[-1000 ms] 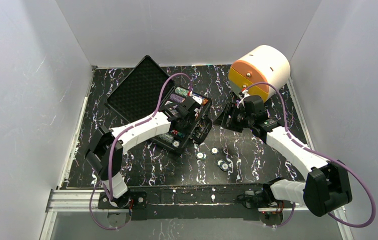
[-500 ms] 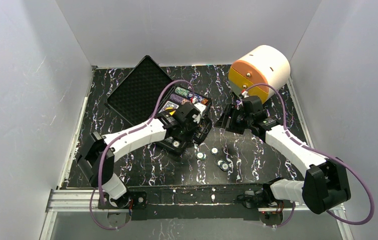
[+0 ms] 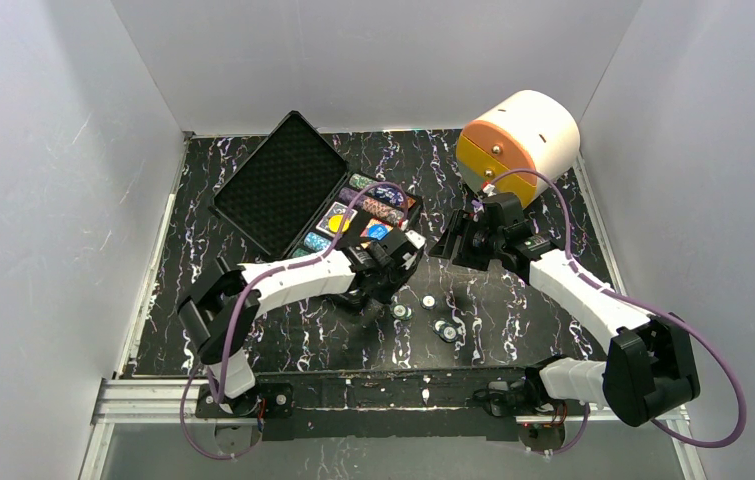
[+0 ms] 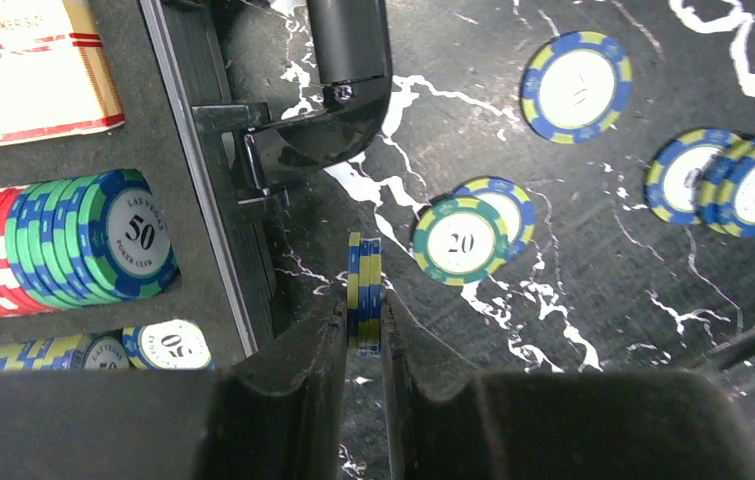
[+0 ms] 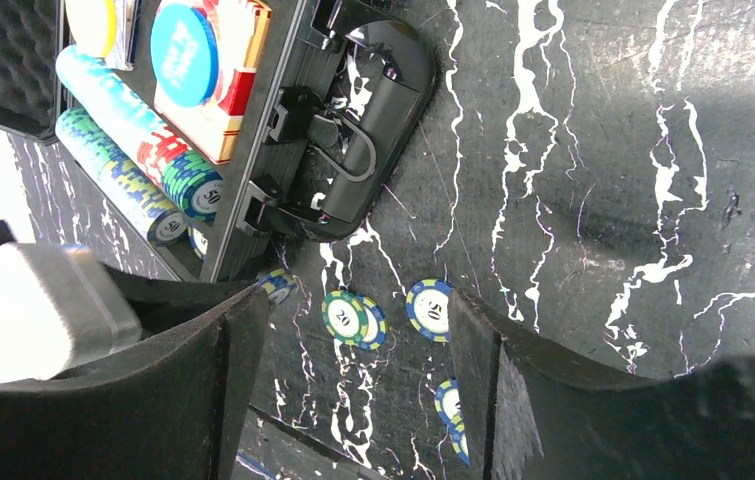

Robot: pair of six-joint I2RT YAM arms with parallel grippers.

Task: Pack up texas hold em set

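Blue-and-yellow chips stand on edge, pinched in the narrow left gripper just outside the case rim, with loose chips on the table at its 2 o'clock. Best to lift them clear of the rim, swing to 9 o'clock, and release only over the matching blue row. The right gripper hangs wide and empty.

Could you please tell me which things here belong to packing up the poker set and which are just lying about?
Job: black case, chip rows in it, card deck, loose chips on the table, blue-and-yellow chips pinched in the left gripper.
Lying about: cream-and-orange round box, at the far right.
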